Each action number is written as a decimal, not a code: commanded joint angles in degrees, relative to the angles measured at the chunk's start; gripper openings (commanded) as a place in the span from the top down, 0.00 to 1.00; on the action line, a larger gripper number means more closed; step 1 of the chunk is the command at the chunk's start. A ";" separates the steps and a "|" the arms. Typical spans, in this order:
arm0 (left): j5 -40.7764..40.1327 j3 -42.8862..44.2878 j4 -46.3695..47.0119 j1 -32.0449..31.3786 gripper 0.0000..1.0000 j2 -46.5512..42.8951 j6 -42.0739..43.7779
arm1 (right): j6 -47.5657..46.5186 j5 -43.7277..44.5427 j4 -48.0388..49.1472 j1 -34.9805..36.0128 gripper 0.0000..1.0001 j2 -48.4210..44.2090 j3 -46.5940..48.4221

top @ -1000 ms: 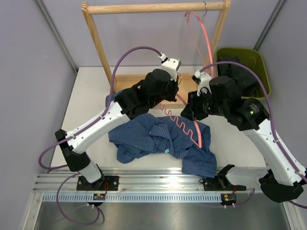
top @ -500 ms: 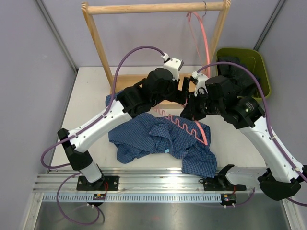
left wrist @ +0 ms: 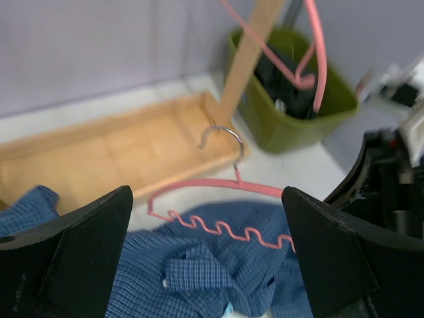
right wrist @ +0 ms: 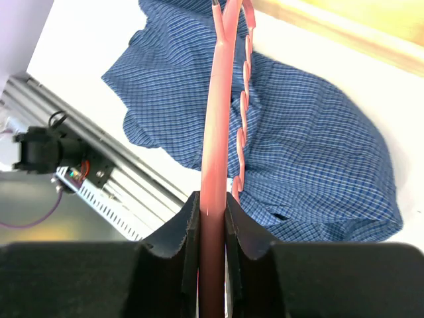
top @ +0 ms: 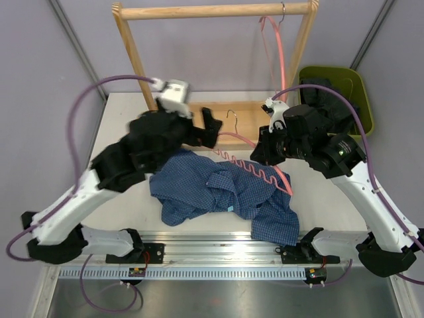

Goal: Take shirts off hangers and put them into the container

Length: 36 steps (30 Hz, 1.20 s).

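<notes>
Left arm (top: 99,179) has swung back from the rack's (top: 212,10) right post toward its left post. The left jaws, shut a second ago, now stand spread fully wide, nothing in them. The right jaws, wider earlier, are clamped narrow on the straight pink bar of one hanger (top: 255,169). Right arm (top: 361,182) is in front of the rack's right post.

Count:
- 2 hangers. The held one is in front of the rack's base tray (left wrist: 99,152), wire hook (left wrist: 222,136) by the tray's middle. The other hanger (top: 278,50) is hooked on the rack's top rod, right end.
- 2 shirts. The blue shirt (top: 212,189) is crumpled on the bench in front of the rack, under the held hanger's wavy bar. The black shirt (top: 334,106) is inside the container.
- 1 container (top: 361,89), olive green, just right of the rack's right post.
- 1 rack, light wood.

White bench (top: 122,119), metal rail (top: 218,245) along the edge farthest from the rack. Pale lilac walls behind and on both sides of the rack.
</notes>
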 commanded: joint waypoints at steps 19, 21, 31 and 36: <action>-8.72 -21.07 3.29 0.05 0.01 -27.99 -8.56 | -4.30 20.99 14.02 0.50 1.00 14.80 24.10; -8.90 -21.51 3.21 0.05 0.01 -28.69 -8.47 | -4.91 22.13 14.37 0.50 1.00 18.21 28.84; -9.78 -24.94 2.06 0.05 0.01 -30.72 -9.44 | -8.43 26.00 13.50 0.41 1.00 27.28 49.04; -9.34 -25.12 2.06 0.05 0.01 -30.89 -9.70 | -9.23 28.99 12.00 0.50 1.00 33.96 57.15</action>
